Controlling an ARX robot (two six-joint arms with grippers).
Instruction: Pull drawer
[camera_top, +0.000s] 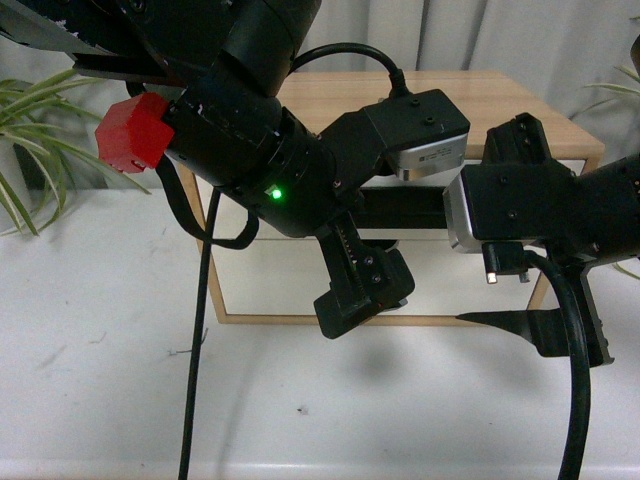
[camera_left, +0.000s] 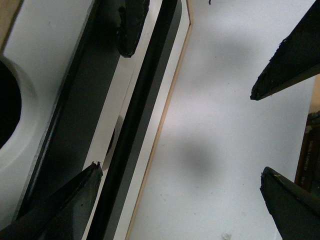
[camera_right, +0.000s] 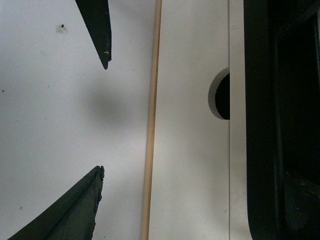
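The drawer (camera_top: 270, 265) is a white front in a low wooden cabinet (camera_top: 500, 110), with a wide black bar handle (camera_top: 400, 210) across it. My left gripper (camera_top: 365, 290) is right at this front, open. In the left wrist view the handle (camera_left: 135, 125) runs just inside one finger (camera_left: 65, 205) of my left gripper (camera_left: 180, 170), and the semicircular notch (camera_left: 7, 110) shows beyond it. My right gripper (camera_top: 505, 320) hangs open beside the cabinet's right end. Its wrist view shows the drawer front (camera_right: 190, 150), the notch (camera_right: 222, 95) and nothing between the fingers of my right gripper (camera_right: 180, 190).
The cabinet stands on a white table (camera_top: 100, 330). A pale wooden strip (camera_right: 152, 120) frames the cabinet's bottom edge. Green plants (camera_top: 25, 130) flank the scene at the far left. A black cable (camera_top: 195, 350) hangs from my left arm.
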